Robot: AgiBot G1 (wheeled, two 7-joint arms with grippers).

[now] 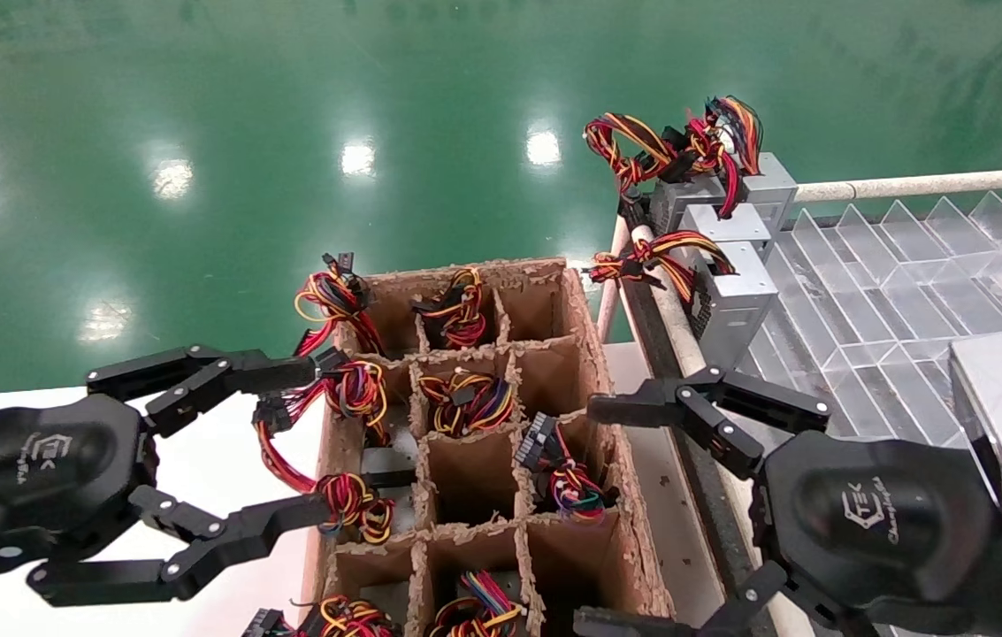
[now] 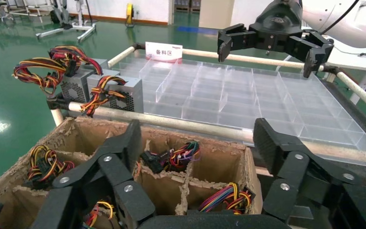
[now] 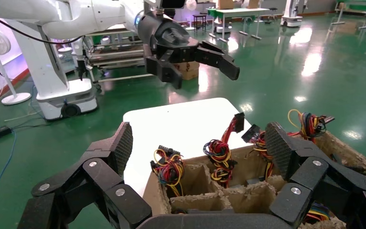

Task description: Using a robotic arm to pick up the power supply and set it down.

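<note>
Hovering over the cardboard crate [image 1: 483, 442], both grippers stand open and empty: left gripper [image 1: 288, 442] at its left cells, right gripper [image 1: 607, 504] at its right wall. Target a power supply [image 1: 465, 402] upright in its cell, wires up for access.

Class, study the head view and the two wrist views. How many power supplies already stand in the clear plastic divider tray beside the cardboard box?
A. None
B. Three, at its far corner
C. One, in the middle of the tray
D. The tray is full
B: three grey power supplies with wire bundles stand together at the far corner of the clear divider tray; its other compartments hold nothing, and both pincers are open and hold nothing.
</note>
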